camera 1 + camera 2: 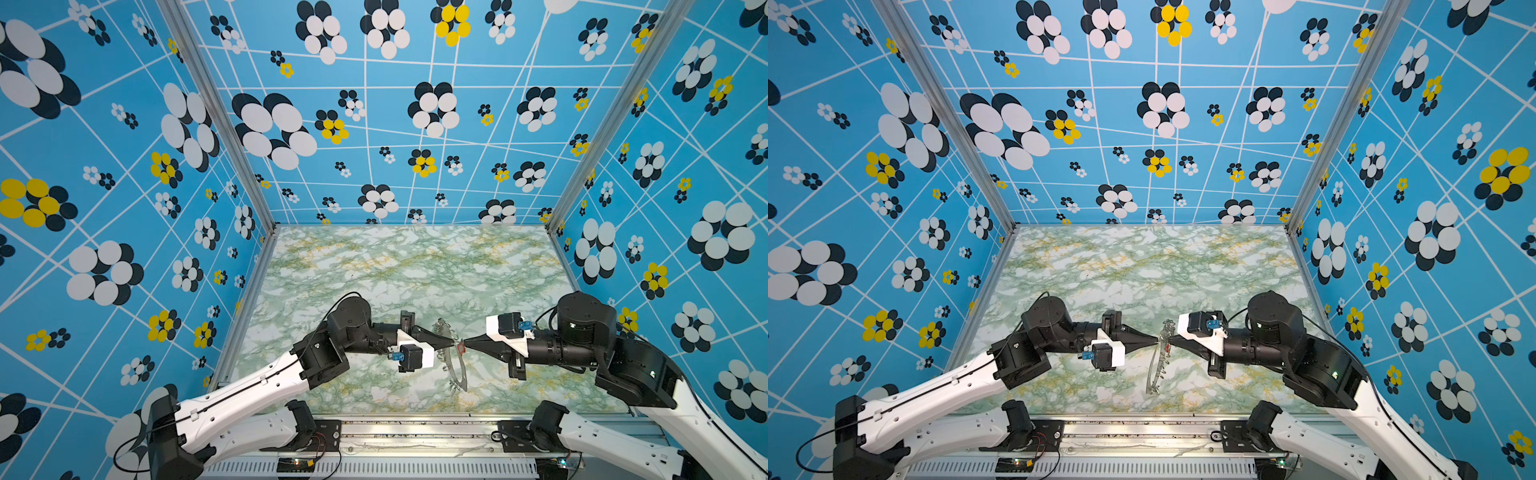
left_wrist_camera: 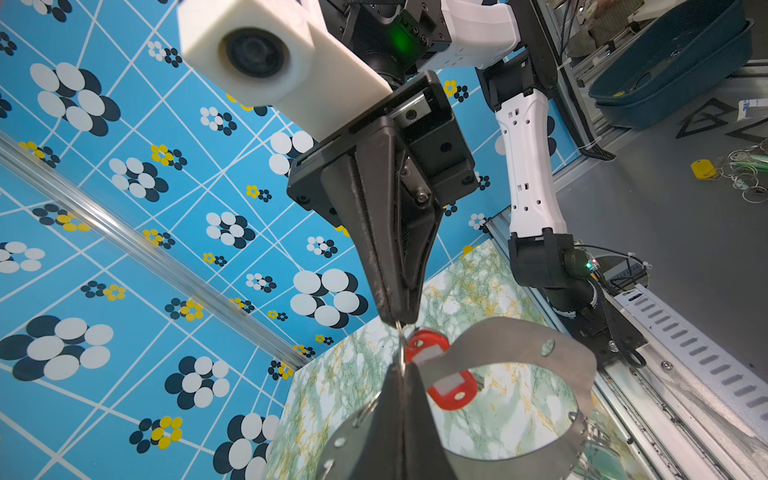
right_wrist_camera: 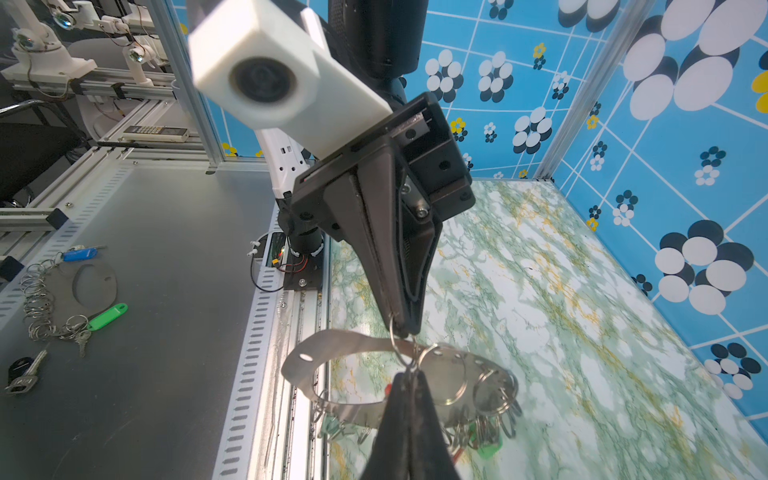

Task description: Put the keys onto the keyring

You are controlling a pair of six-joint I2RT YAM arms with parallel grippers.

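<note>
Above the green-veined marble-patterned table [image 1: 374, 270], left hand [image 1: 451, 343] and right hand [image 1: 466, 343] sat tip to tip, the tapered black fingers of both pinched shut on one thin silver wire ring [image 2: 400, 345]. Flat grey metal crescent keyring [image 2: 519, 340] stood edge-on between them, holes punched along its rim, bunched silver rings [image 3: 490, 395] at one end. Glossy red oblong plastic key tag [image 2: 442, 388] sat just beside the pinched ring, white label window showing.

The left arm [image 1: 249, 388] and right arm [image 1: 690, 409] are bent inward, wrists level. The left gripper [image 1: 452, 343] and right gripper [image 1: 465, 343] are set tip to tip, jaws closed.
</note>
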